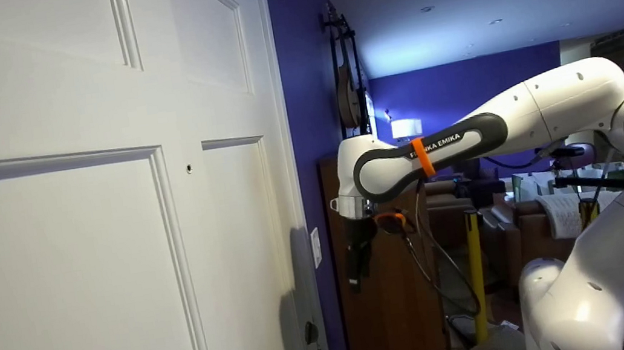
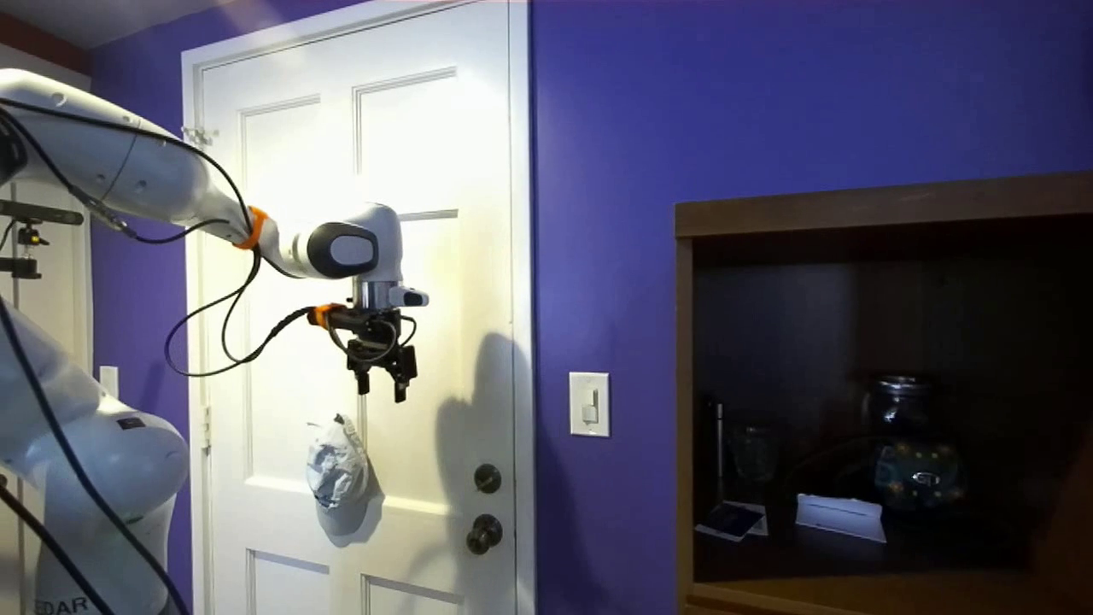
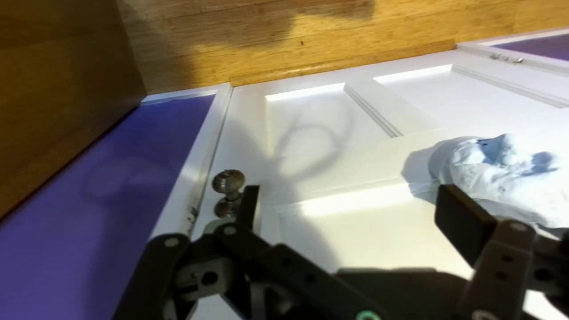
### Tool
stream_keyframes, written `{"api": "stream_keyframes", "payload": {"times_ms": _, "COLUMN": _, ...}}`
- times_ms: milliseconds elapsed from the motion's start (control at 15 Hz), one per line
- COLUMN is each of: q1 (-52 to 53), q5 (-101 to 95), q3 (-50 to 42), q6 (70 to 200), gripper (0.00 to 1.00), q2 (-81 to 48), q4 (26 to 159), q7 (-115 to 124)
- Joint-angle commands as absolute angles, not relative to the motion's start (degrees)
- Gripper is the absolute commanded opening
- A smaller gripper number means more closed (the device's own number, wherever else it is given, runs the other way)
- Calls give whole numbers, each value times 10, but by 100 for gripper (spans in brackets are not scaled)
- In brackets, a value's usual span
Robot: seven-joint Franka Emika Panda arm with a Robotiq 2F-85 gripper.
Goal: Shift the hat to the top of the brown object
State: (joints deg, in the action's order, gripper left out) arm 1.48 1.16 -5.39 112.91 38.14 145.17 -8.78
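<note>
The pale grey cloth hat point(image 2: 337, 465) hangs crumpled against the white door in an exterior view. It also shows at the right edge of the wrist view point(image 3: 502, 178), partly behind a fingertip. My gripper point(image 2: 382, 393) points down, above and a little right of the hat in that exterior view, apart from it. The fingers point(image 3: 342, 209) are wide apart in the wrist view, with nothing between them. The tall brown cabinet point(image 1: 395, 310) stands beyond the gripper. Its flat top board point(image 2: 884, 209) stands above an open compartment. Its side panel point(image 3: 58, 98) fills the wrist view's left edge.
The white door point(image 2: 427, 154) has a round knob point(image 2: 484, 534), which also shows near the left finger point(image 3: 228, 183). A light switch point(image 2: 589, 404) is on the purple wall between door and cabinet. The cabinet compartment holds a jar point(image 2: 914, 470) and cards. A cable point(image 2: 209, 372) loops below the forearm.
</note>
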Motion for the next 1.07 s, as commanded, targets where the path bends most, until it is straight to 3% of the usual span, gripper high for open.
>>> {"api": "stream_keyframes", "payload": {"times_ms": 0, "q1": 62, "q5": 73, "q3": -27, "q6": 1177, "gripper": 100, "q2": 331, "q4": 1445, "q7": -86}}
{"api": "stream_keyframes", "payload": {"times_ms": 333, "q1": 104, "q5": 151, "q3": -15, "q6": 1247, "gripper": 100, "q2": 306, "q4": 1487, "q7": -110}}
{"api": "stream_keyframes", "payload": {"times_ms": 1000, "q1": 86, "q5": 123, "q3": -7, "q6": 1216, "gripper": 100, "q2": 305, "q4": 1467, "q7": -93}}
